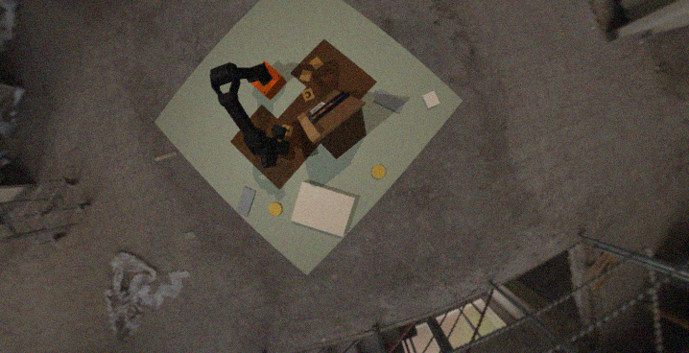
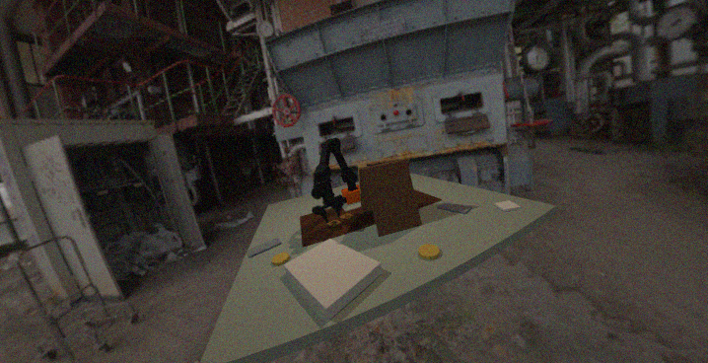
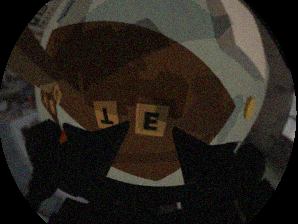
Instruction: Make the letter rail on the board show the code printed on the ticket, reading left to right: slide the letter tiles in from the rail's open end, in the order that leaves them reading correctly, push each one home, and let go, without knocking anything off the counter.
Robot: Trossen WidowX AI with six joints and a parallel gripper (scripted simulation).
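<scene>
My gripper [image 1: 282,139] [image 2: 331,213] [image 3: 150,127] is open and empty, low over the near-left part of the brown board [image 2: 312,234]. The E tile [image 3: 151,120] lies flat just ahead of and between the fingertips in the wrist view. A tile marked T [image 3: 106,115] lies beside it, looking upside down. Three other tiles [image 1: 315,62] [image 1: 305,76] [image 1: 308,94] lie farther back on the board. The rail [image 1: 329,107] is a dark slot on a wooden stand, with tan pieces in it that I cannot read. The pale ticket [image 1: 317,106] stands beside it, too small to read.
An orange block [image 1: 274,86] [image 2: 351,195] sits by the arm's base. The tall wooden stand [image 1: 339,115] [image 2: 390,197] rises right of the gripper. A cream block [image 1: 322,208] [image 2: 331,274], yellow discs [image 1: 378,172] [image 1: 274,208] and grey slabs [image 1: 247,200] [image 1: 385,100] lie around the board.
</scene>
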